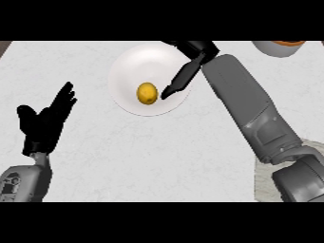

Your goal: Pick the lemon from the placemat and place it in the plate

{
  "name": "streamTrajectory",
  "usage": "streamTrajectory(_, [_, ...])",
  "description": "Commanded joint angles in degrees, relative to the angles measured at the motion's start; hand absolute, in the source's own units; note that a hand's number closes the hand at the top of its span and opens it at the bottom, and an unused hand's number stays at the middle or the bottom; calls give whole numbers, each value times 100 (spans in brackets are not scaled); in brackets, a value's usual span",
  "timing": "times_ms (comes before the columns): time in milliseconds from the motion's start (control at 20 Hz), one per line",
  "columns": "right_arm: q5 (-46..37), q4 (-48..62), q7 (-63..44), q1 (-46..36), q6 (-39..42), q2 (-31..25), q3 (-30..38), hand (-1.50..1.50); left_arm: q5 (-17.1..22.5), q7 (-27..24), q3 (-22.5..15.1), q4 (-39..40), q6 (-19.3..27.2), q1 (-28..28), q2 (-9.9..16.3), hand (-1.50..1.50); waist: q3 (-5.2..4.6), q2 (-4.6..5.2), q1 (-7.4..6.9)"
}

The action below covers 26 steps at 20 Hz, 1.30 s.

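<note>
Since the lemon (147,93) already sits on the plate (133,64), just left of centre and lying free, the place step looks done to me. Right robot hand (185,71) is open: fingers straight, stretched down over the plate, tips just beside the lemon's right side. Can't tell if they touch it; nothing is curled round it.

Handling, judged from looks only:
- Lemon is probably light, stiff enough to hold its shape, rind smooth and a bit slippery.
- Oval and rounded, so it can roll on the glossy plate if nudged sideways. Pull the fingers up and away, not across it.
- If a re-grasp is needed, take it across the short axis at the widest part, thumb opposite fingers. Pinching at the pointed ends would likely squirt it out.
- Plate looks like hard ceramic, so it's fragile. No pressing down on the rim.

Left robot hand (46,118) is open, fingers up, resting over the tabletop (157,152) at the view's left, well apart from the plate.

Counts:
- lemon: one
- plate: one, white, round
- placemat (319,147): one, only a pale corner showing at the right edge, mostly behind the right forearm
- bowl (280,47): one, grey, cut off at the top right, something orange inside; can't tell what
- robot hands: two
</note>
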State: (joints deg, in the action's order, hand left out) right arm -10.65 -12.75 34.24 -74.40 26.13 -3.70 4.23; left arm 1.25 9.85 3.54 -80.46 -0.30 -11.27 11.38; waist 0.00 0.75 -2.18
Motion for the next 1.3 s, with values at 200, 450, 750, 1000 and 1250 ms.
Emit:
streamTrajectory(200, [37,208,280,-6,650,-386,133,-150,-64,106,-61,-33,52,-101,-92,0,3,57,-96])
streamTrajectory(450, [-88,209,571,270,611,-484,53,-150,-97,79,-122,21,59,-252,-180,0,4,67,-104])
streamTrajectory(750, [-79,304,682,313,661,-884,132,-150,-7,-87,18,238,-93,-212,-65,0,4,117,-184])
streamTrajectory(1000, [-229,310,815,362,601,-1166,36,-150,-18,35,-23,29,-137,-280,-12,0,11,157,-296])
streamTrajectory(1250, [-396,394,682,298,440,-1241,-83,-150,-59,-58,-114,68,-124,-234,-133,0,10,168,-333])
